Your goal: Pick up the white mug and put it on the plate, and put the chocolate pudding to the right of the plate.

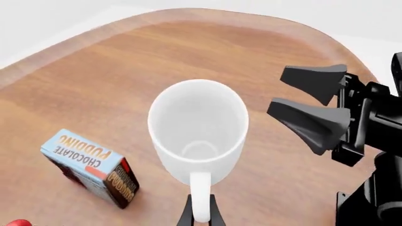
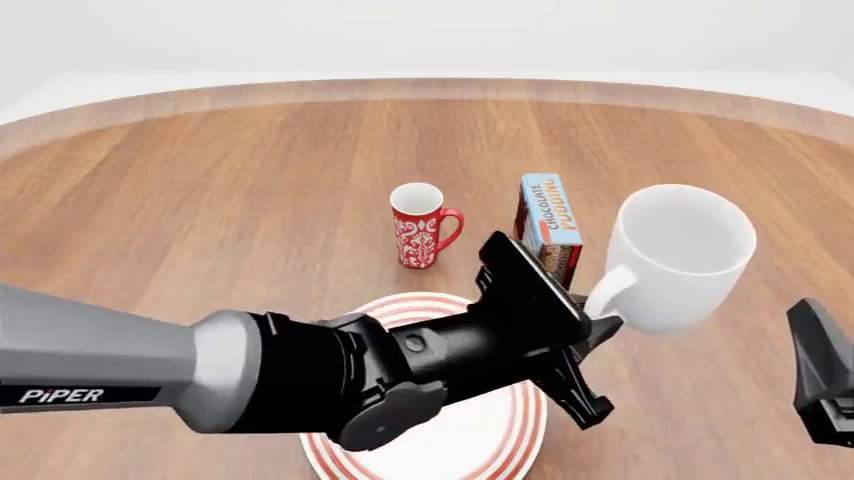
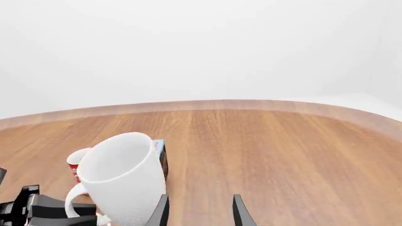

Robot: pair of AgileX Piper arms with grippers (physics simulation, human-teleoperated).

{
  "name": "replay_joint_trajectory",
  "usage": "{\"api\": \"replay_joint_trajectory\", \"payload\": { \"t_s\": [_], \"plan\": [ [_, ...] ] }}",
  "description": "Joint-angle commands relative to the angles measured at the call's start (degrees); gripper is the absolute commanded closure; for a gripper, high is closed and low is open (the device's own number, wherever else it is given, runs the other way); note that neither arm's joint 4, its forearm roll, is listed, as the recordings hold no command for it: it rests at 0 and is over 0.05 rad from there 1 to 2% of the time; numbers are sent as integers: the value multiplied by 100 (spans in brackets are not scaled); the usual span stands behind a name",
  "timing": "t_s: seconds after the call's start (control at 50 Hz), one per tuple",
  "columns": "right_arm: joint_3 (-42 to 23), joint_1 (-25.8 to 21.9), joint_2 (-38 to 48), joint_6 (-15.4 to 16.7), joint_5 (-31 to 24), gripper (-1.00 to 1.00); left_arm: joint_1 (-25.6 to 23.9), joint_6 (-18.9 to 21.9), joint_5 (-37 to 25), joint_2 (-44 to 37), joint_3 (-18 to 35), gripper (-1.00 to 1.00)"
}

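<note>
My left hand (image 2: 587,345) pinches the white mug (image 2: 681,255) by its handle, aloft just right of the plate (image 2: 441,440); right hand (image 3: 197,209) gapes empty.

Everything is evenly, brightly lit — a flat, shadowless sort of light with no single lamp to point to. The table (image 2: 200,190) shows its wood grain crisply right to its rounded edge, and the backdrop behind it is a plain pale grey-white. The white mug (image 2: 678,255) is glossy yet carries only gentle shading inside its bowl, no hard glare. Shadows under the chocolate pudding (image 1: 91,167) and the red mug (image 2: 422,228) are faint and soft. Nothing looks blurred — near and far are equally sharp. The left wrist view bends the table's rim into a strong curve.
</note>
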State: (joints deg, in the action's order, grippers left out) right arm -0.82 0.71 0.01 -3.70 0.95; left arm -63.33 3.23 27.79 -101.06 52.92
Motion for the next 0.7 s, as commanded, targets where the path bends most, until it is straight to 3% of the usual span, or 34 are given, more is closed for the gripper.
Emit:
{"api": "replay_joint_trajectory", "payload": {
  "t_s": [0.02,0.4,0.7],
  "plan": [
    [34,-5,0,13,36,-100,-94,91,88,566,-479,100],
    [20,-7,0,25,26,-100,-195,326,-39,1552,-1144,100],
    [15,-8,-1,41,23,-100,54,521,-129,2159,-1623,100]
  ]
}}
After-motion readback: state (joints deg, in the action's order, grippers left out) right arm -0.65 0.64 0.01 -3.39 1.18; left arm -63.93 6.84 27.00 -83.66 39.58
